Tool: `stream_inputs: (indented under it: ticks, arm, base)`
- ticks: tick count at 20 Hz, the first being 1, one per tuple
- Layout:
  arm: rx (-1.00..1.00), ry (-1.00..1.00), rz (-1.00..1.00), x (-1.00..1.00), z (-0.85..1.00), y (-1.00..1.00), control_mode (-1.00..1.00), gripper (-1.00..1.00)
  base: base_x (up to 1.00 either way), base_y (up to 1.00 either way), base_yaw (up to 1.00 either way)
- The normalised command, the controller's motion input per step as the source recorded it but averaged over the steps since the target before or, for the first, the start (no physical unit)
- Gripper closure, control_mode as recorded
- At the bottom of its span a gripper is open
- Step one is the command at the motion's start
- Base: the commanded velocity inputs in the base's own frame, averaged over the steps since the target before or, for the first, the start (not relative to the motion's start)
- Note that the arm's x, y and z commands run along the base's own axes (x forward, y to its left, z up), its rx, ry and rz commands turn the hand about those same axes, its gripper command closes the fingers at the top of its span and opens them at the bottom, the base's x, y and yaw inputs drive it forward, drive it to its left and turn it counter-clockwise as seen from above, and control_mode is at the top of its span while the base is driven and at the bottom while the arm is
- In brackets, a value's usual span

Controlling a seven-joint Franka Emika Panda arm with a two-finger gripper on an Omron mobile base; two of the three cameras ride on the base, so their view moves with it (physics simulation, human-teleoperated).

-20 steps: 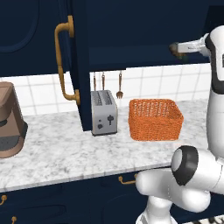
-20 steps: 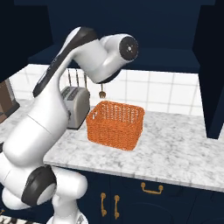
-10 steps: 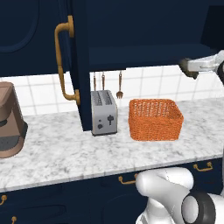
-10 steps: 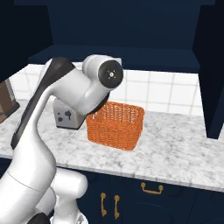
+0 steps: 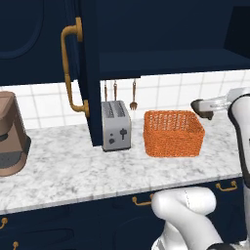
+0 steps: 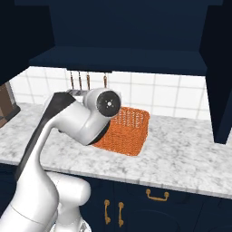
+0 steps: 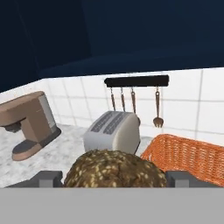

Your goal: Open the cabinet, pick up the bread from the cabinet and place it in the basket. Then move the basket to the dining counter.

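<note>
The bread [image 7: 114, 169] sits between the two fingertips of the hand [image 7: 114, 178], which are spread wide and clamped on its sides. The hand hangs above the tabletop [image 5: 73, 171], just right of the basket [image 5: 173, 133] in the left base view. The roll looks light, soft and crumbly; grip it across its widest part with little force. The basket is stiff open wicker, empty, with a raised rim; its short ends look like the best places to grip it. The toaster [image 5: 116, 125] stands just left of the basket, and the open cabinet [image 5: 166, 34] door overhangs it. Room is free above and right of the basket.
</note>
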Motion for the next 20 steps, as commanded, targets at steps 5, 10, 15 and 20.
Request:
stream_inputs:
  ticks: [5, 10, 15, 20]
  arm:
    - [0.00, 0.17, 0.00, 0.47, -0.68, 0.00, -1.00, 1.00]
    - [0.00, 0.18, 0.00, 0.97, -0.55, 0.00, -1.00, 1.00]
    - [0.00, 0.21, 0.00, 1.00, -0.50, -0.06, -1.00, 1.00]
    - [0.00, 0.13, 0.00, 0.80, -0.52, -0.29, -1.00, 1.00]
  base:
    - [0.00, 0.00, 0.00]
    - [0.00, 0.00, 0.00]
    - [0.00, 0.00, 0.00]
    - [0.00, 0.00, 0.00]
